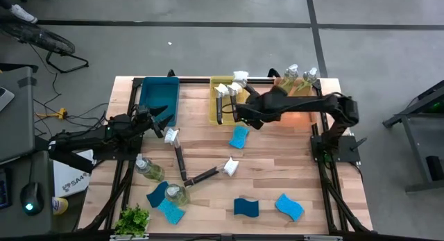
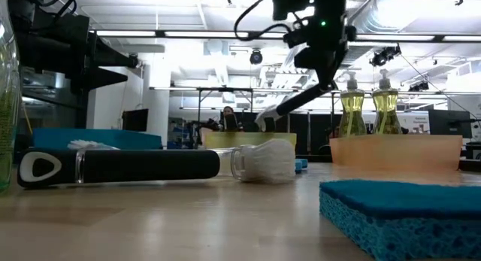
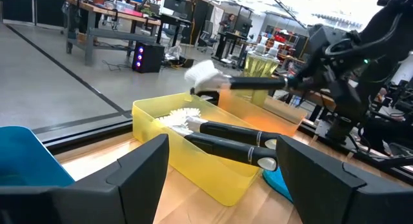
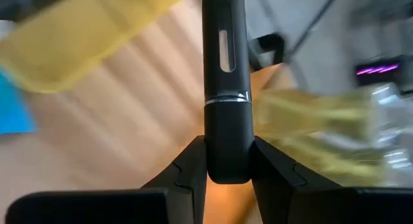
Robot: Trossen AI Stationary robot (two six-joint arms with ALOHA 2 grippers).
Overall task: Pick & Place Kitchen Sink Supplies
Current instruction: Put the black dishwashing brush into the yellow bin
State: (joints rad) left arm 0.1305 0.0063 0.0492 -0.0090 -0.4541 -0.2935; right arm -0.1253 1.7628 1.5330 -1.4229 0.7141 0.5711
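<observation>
From above, the right gripper hangs over the yellow plastic bin at the back of the wooden table, its fingers clamped on a black-handled dish brush with a white head. Two more brushes lie in that bin, and two clear bottles of yellow-green liquid stand in the orange bin beside it. The left gripper hovers just beside the blue bin, fingers spread and empty. Loose on the table lie two brushes, two bottles, blue wavy-edged sponges and a green leafy plant.

At table height, a brush lies in front and a sponge sits close by.

Through the left wrist, the spread fingers frame the yellow bin, with the lifted brush above it.

Through the right wrist, both fingers pinch the black handle.
</observation>
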